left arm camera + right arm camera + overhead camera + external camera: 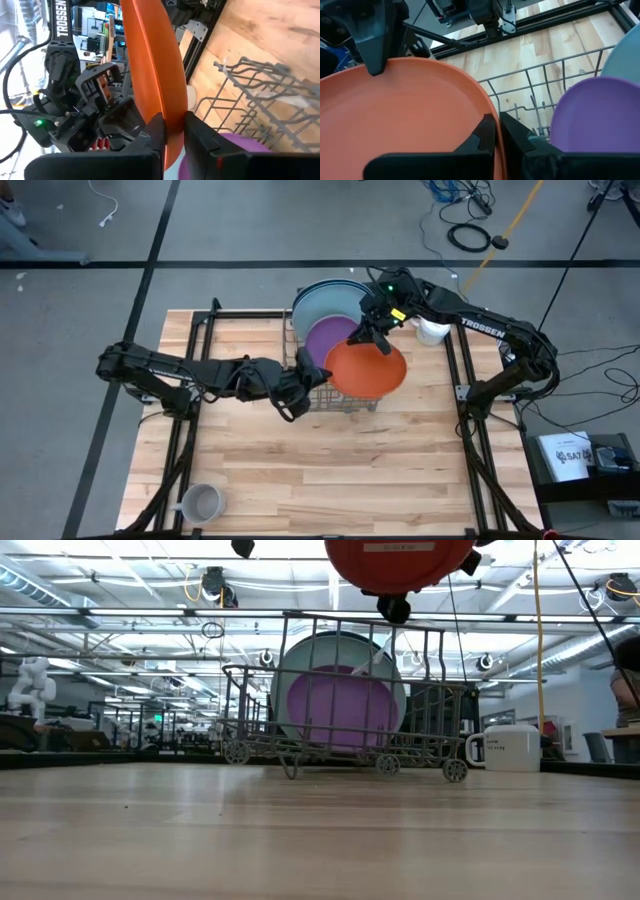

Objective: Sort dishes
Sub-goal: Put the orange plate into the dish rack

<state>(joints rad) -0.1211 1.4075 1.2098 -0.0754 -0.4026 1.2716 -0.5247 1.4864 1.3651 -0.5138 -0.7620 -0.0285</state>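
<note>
An orange plate (366,368) hangs tilted above the wire dish rack (440,720); it also shows in the low view (400,560). Both grippers are shut on its rim: my left gripper (303,387) at the plate's left side, my right gripper (380,340) at its far side. A purple plate (328,338) stands on edge in the rack, and behind it a light blue plate (322,306) and a darker one (345,284). My left gripper (173,137) pinches the orange plate's rim (172,120) between its two fingers, one on each face, coming from the table's left. The plate is lifted clear of the rack. My right gripper (497,131) pinches the plate's rim (492,112) between its two fingers, one on each face, coming from the far side. The plate stands tilted, clear of the rack and the purple plate (595,115).
A white mug (432,331) stands to the right of the rack, near my right arm. A grey mug (202,502) lies at the table's near left corner. Black frame rails (200,340) run along the table's left and right sides.
</note>
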